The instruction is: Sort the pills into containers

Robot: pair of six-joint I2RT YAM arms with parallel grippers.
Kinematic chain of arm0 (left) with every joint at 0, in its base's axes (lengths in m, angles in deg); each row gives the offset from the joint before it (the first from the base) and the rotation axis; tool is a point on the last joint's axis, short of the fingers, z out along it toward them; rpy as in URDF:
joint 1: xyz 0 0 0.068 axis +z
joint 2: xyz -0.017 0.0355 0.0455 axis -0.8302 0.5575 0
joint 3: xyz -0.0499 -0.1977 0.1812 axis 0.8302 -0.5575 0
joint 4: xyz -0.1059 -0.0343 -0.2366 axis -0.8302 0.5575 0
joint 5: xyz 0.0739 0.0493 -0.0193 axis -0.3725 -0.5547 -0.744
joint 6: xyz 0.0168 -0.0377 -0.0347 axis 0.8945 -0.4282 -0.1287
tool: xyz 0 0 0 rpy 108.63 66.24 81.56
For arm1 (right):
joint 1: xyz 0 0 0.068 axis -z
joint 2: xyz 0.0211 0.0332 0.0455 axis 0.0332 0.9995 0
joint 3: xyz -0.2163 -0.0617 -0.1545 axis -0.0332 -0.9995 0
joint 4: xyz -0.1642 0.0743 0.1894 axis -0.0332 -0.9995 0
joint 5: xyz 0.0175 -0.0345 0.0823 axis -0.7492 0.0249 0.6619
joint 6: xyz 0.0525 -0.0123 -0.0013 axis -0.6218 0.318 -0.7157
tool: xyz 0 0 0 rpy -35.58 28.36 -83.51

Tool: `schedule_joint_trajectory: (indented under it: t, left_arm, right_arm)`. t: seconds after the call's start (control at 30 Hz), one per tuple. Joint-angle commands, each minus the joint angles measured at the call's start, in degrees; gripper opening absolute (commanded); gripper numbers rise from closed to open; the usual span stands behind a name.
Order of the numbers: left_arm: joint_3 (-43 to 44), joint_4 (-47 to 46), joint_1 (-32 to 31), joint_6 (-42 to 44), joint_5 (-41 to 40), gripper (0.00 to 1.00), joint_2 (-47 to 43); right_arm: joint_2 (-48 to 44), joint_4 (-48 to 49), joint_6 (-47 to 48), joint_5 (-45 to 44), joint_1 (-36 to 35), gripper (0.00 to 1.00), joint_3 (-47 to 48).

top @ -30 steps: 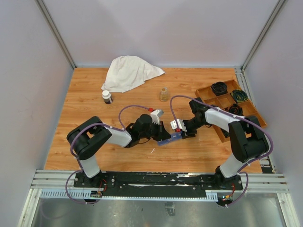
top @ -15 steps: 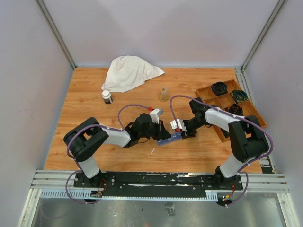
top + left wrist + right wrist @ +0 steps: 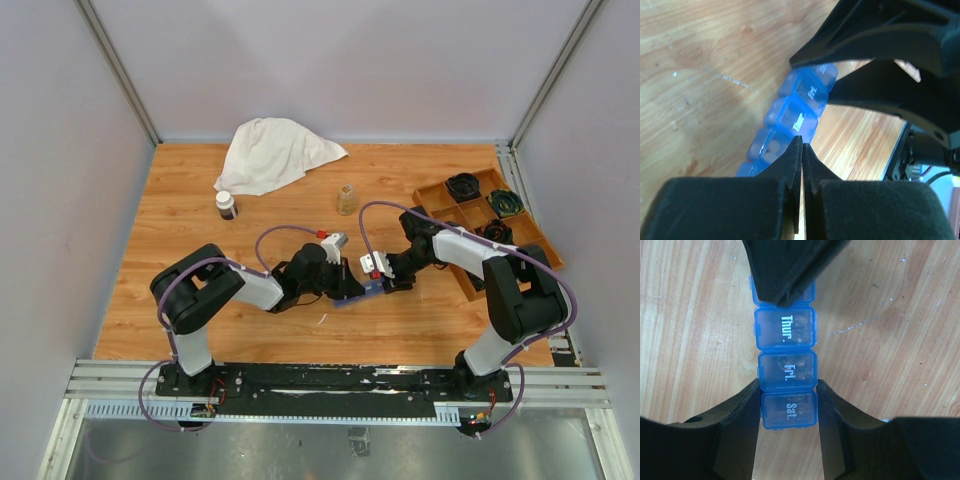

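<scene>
The blue translucent pill organizer (image 3: 362, 292) lies on the wooden table between the two arms. Its lids read Thur., Fri. and Sat. in the right wrist view (image 3: 785, 330), and pale pills (image 3: 801, 326) show through them. My right gripper (image 3: 788, 386) is shut on the strip, one finger on each side of the Sat. compartment. My left gripper (image 3: 802, 144) is shut with nothing between the fingers. Its tips sit over the strip (image 3: 796, 114) one compartment beyond Thur., where they show as a black wedge in the right wrist view (image 3: 785, 270). In the top view the grippers meet at the strip, left (image 3: 350, 286) and right (image 3: 384, 284).
A white cloth (image 3: 275, 150) lies at the back. A small white-capped bottle (image 3: 226, 205) and a small jar (image 3: 347, 198) stand behind the arms. A brown wooden divided tray (image 3: 437, 195) with dark items sits at the right edge.
My left arm has shifted slightly to the right, bringing its shut gripper further over the strip. The right arm and the organizer have stayed put.
</scene>
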Motion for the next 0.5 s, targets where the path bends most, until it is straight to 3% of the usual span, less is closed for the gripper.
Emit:
schedule_joint_trajectory:
  t: [0.0, 0.27, 0.37, 0.47]
  left_arm:
    - [-0.9, 3.17, -0.44, -1.46, -2.21, 0.0, 6.71]
    - [0.8, 4.72, -0.43, 0.94, -1.77, 0.0, -0.09]
    - [1.18, 4.98, -0.47, 1.86, -0.76, 0.04, -4.11]
    - [1.01, 5.11, -0.47, 2.78, -0.21, 0.08, -7.82]
  right_arm:
    - [1.7, 0.63, -0.58, -3.56, -1.42, 0.41, -0.5]
    - [1.51, 0.61, -0.94, -3.91, -1.42, 0.42, -0.73]
    - [1.44, 0.82, -1.15, -4.04, -1.42, 0.48, -0.72]
    - [0.88, 1.5, -1.57, -3.81, -1.42, 0.6, -1.07]
